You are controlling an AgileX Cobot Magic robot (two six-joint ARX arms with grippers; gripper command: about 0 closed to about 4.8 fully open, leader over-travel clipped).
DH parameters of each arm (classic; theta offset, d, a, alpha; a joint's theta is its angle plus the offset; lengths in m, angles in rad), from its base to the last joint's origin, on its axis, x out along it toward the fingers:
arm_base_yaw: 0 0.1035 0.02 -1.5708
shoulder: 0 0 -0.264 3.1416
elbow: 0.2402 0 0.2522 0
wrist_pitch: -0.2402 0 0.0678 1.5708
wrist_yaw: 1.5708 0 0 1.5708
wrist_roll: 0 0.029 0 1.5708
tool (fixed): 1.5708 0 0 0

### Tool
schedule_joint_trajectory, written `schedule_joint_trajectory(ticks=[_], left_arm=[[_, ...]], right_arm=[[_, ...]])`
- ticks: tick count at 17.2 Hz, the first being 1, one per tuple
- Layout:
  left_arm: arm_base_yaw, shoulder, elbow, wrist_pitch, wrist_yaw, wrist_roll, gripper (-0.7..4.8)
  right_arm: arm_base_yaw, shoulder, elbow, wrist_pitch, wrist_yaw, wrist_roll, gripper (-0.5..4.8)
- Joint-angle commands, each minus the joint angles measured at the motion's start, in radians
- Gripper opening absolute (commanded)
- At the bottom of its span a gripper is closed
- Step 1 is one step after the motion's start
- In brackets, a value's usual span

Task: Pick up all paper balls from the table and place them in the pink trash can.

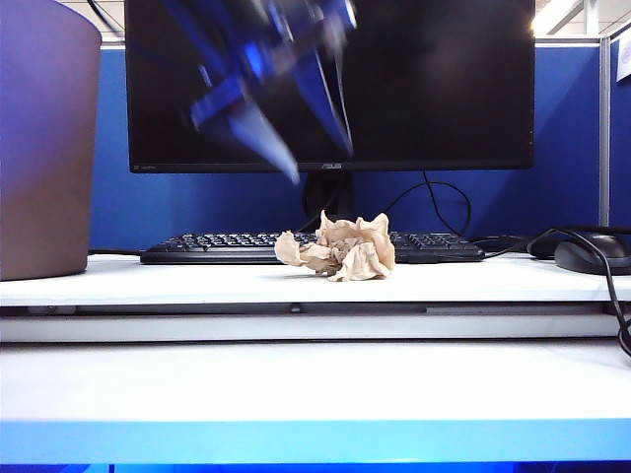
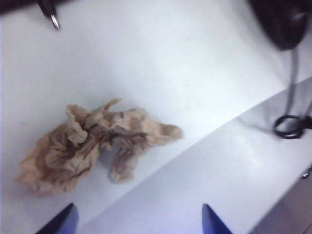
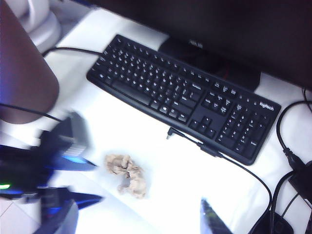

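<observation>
My left gripper (image 2: 138, 222) hangs above the white tabletop (image 2: 161, 73), pointing down at it. Its two blue fingertips (image 2: 66, 219) stand far apart with nothing between them. In the exterior view this arm shows as a blurred blue shape in front of the black monitor (image 1: 444, 89), its fingers (image 1: 264, 138) aimed down and toward the middle. The right wrist view catches the same gripper (image 3: 85, 183) as a blurred blue form low over the tabletop, just beside the paper.

My right gripper sits high over the tabletop, looking down on it. Both its fingertips show (image 3: 214, 219), wide apart, so its jaws stand open.

One crumpled tan-beige paper ball (image 1: 338, 248) lies on the tabletop, just in front of the flat black keyboard (image 1: 217, 246). It rests loose, touched by neither gripper. In the left wrist view the ball (image 2: 92, 146) lies near my spread fingertips, off toward one of them. It is the only paper ball I can see.

One large dull mauve-pink round trash can (image 1: 44, 148) stands upright at the left end of the tabletop, well apart from the paper ball. Its inside is hidden from every view, so I cannot tell what it holds.

One dark computer mouse (image 1: 592, 254) rests at the right end, with black cables (image 1: 611, 296) trailing near it.
</observation>
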Motion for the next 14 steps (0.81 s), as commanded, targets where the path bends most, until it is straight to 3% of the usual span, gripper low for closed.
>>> schedule_joint_trajectory(ticks=[1, 9, 14], left_arm=[[-0.01, 0.06, 0.003, 0.05, -0.019, 0.002, 3.33], [-0.009, 0.161, 0.003, 0.22, -0.106, 0.003, 3.32], [-0.009, 0.213, 0.003, 0.253, -0.116, 0.003, 3.32]], right_arm=[[0.001, -0.006, 0.003, 0.014, 0.003, -0.002, 3.19], [0.005, -0.022, 0.003, 0.01, 0.003, -0.002, 3.19], [0.005, -0.046, 0.003, 0.017, 0.003, -0.002, 3.19]])
